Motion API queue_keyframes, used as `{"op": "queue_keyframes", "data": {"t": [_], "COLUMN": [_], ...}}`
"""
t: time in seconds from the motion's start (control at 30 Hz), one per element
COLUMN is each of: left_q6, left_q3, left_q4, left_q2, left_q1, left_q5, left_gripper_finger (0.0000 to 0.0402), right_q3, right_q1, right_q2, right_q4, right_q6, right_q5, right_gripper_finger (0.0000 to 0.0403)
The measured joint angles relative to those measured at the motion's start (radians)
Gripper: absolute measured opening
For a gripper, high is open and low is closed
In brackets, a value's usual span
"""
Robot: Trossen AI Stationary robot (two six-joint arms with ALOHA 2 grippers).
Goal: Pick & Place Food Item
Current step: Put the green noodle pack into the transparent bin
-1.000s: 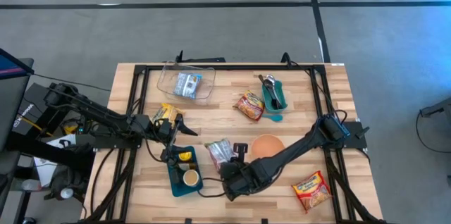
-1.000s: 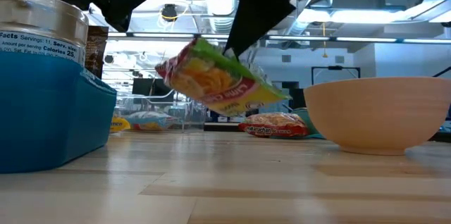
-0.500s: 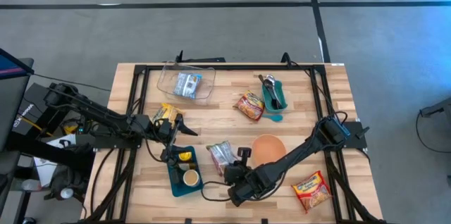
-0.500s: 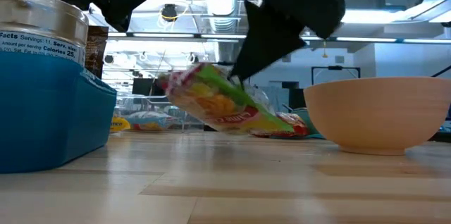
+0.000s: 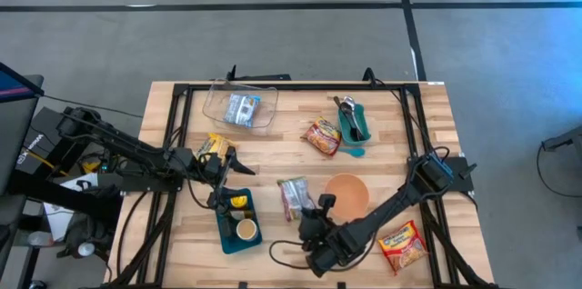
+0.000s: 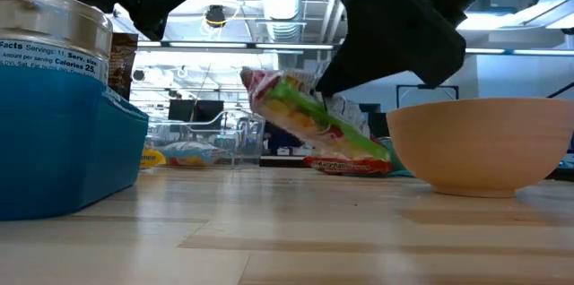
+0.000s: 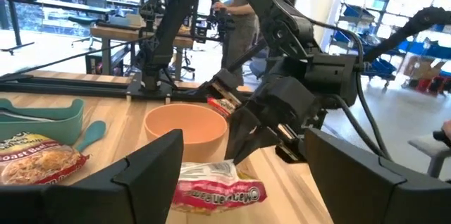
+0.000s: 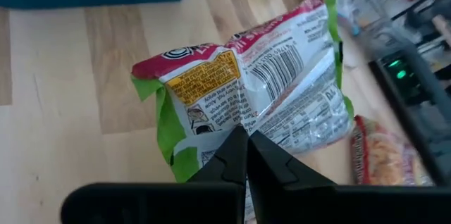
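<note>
Grey floor surrounds the wooden desk [image 5: 182,253] you are working over, with a black frame along its edges. Your right gripper [image 5: 314,214] sits near the front middle of the desk, its fingers [image 8: 236,155] pinched together on the edge of a green-and-red noodle packet [image 5: 296,196]. In the low view you can see that packet [image 6: 309,119] hanging tilted, clear of the desk top, just beside the orange bowl [image 6: 475,146]. From above, the bowl [image 5: 349,193] lies just right of the packet. In the right wrist view the packet [image 8: 254,90] shows its barcode side, with the fingertips meeting at its lower edge.

Your left gripper [image 5: 235,164] hovers at the left side of the desk, above the far end of the blue tray [image 5: 227,231], with its fingers [image 7: 151,171] spread wide and nothing between them. The tray holds a small cup [image 5: 245,229] and something yellow [image 5: 238,202]. A yellow packet [image 5: 215,144] lies just behind that gripper.

Farther back you have a clear container [image 5: 264,116] with a blue-and-white packet [image 5: 241,107] inside, a red snack bag [image 5: 321,135] and a teal dish [image 5: 354,127] holding utensils. Another noodle packet [image 5: 402,244] lies at the front right, under the right arm.
</note>
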Motion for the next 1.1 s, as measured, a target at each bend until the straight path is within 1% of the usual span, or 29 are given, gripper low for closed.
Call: {"op": "queue_keyframes", "data": {"t": [0.07, 0.17, 0.3, 0.47, 0.57, 0.73, 0.93, 1.1], "left_q6": [-0.034, -0.147, -0.343, -0.651, -0.771, -0.891, -1.009, -1.029], "left_q3": [0.000, 0.000, 0.000, 0.000, 0.000, 0.000, 0.000, 0.000], "left_q4": [0.012, 0.023, 0.023, 0.022, 0.021, -0.014, -0.129, -0.136], "left_q2": [0.000, 0.000, 0.000, 0.000, 0.000, 0.000, 0.000, 0.000], "left_q1": [0.000, 0.000, 0.000, 0.003, 0.018, 0.023, 0.023, 0.023], "left_q5": [-0.028, -0.082, -0.142, -0.264, -0.275, -0.259, -0.258, -0.258], "left_gripper_finger": [0.0290, 0.0290, 0.0290, 0.0290, 0.0290, 0.0290, 0.0290, 0.0290], "right_q3": [0.000, 0.002, 0.008, 0.045, 0.075, 0.111, 0.150, 0.168], "right_q1": [0.000, -0.004, -0.023, -0.055, -0.076, -0.108, -0.132, -0.141], "right_q2": [-0.007, -0.016, -0.034, -0.047, -0.047, -0.047, -0.047, -0.047], "right_q4": [-0.009, -0.006, -0.008, -0.010, -0.017, -0.015, -0.012, -0.008], "right_q6": [-0.024, -0.047, -0.117, -0.251, -0.322, -0.394, -0.482, -0.536], "right_q5": [0.011, 0.024, 0.040, 0.056, 0.056, 0.057, 0.056, 0.053], "right_gripper_finger": [0.0000, 0.0000, 0.0000, 0.0000, 0.0000, 0.0000, 0.0000, 0.0000]}}
